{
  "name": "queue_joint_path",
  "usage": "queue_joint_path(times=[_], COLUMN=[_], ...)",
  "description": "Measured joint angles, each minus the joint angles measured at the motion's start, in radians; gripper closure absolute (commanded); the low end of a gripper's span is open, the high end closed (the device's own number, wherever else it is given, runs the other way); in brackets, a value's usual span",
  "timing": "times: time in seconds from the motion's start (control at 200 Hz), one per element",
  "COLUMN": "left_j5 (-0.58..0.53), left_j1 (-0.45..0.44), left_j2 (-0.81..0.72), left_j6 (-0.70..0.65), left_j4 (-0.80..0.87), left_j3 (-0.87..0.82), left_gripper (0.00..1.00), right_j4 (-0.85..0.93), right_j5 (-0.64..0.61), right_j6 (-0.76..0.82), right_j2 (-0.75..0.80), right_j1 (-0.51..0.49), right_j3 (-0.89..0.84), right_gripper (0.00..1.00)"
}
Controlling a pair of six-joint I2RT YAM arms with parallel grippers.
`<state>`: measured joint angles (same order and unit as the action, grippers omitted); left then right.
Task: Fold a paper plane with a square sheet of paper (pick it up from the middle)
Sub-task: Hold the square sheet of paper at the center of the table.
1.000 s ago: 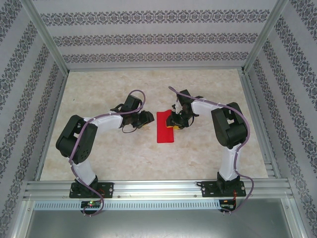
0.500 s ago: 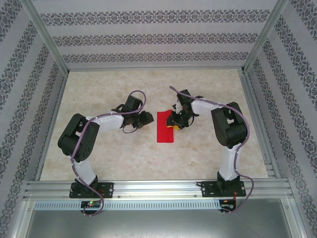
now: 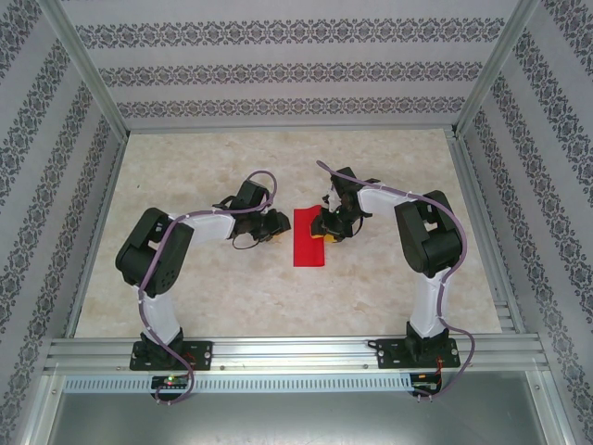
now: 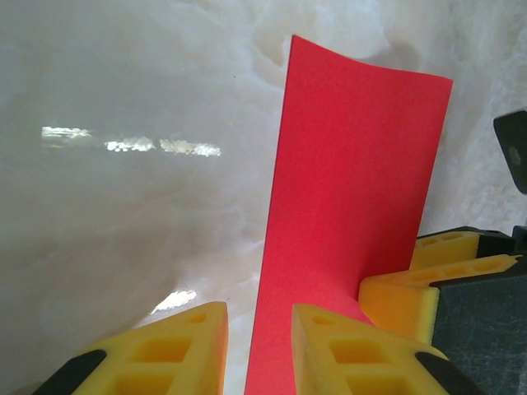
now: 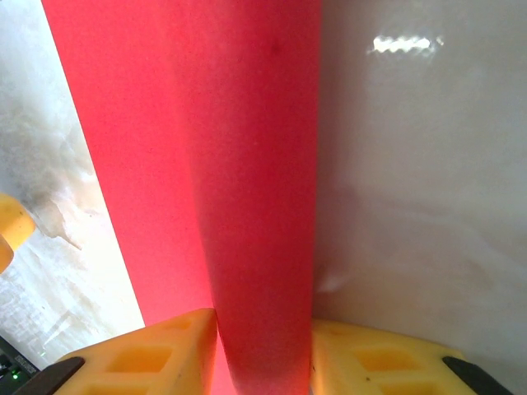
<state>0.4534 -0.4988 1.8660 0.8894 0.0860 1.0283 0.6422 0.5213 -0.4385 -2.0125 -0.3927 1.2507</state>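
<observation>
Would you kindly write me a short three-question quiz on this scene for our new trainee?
1. True or false: the paper lies as a full square.
2. In the top view, the left end effector is: A) left of the paper, B) right of it, C) beyond its far end.
3. What colour are the fingers in the left wrist view?
Key: 1 false, it is a narrow rectangle; 2 A; 3 yellow.
</observation>
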Motion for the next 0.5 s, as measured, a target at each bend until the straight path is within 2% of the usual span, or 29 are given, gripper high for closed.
queue_joint_path(times=[0.5], left_j5=[0.064], left_j1=[-0.042], left_j2=[0.096], left_j6=[-0.027], left_j4=[0.015], left_j3=[0.137], left_gripper=[0.84], right_j4=[0.003], right_j5=[0.000], right_j6=[0.000], right_j2=[-0.005], right_j1=[0.000], right_j3=[0.003], right_gripper=[0.64])
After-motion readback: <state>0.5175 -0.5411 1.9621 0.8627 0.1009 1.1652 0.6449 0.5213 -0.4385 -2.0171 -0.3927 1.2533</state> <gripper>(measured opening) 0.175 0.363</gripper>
